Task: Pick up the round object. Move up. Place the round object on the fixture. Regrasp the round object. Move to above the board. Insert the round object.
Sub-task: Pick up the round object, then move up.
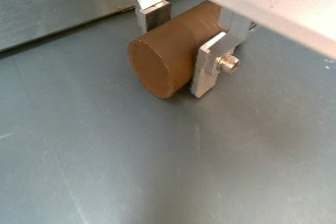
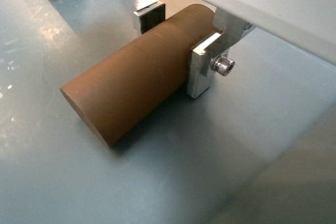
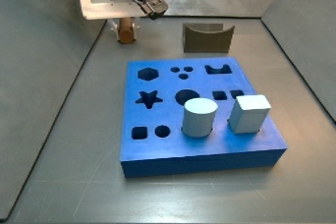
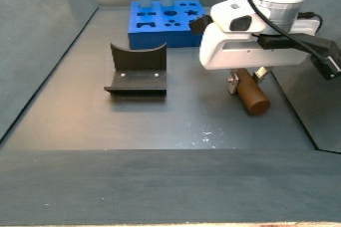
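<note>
The round object point(image 1: 164, 61) is a brown wooden peg lying on its side on the grey floor, seen in both wrist views point(image 2: 125, 90) and both side views point(image 3: 126, 31) point(image 4: 250, 97). My gripper point(image 1: 182, 43) point(image 2: 176, 46) straddles one end of it, with a silver finger point(image 1: 210, 66) pressed against one side and the padded finger point(image 1: 152, 14) against the opposite side, so it is shut on the peg. The fixture point(image 3: 206, 37) point(image 4: 136, 70) stands apart from the peg. The blue board point(image 3: 171, 135) point(image 4: 154, 24) lies farther off.
A pale grey cylinder point(image 3: 198, 118) and a white block point(image 3: 250, 113) stand upright in the board. Grey walls point(image 4: 54, 52) enclose the floor on all sides, and the peg lies close to one wall point(image 3: 66, 51).
</note>
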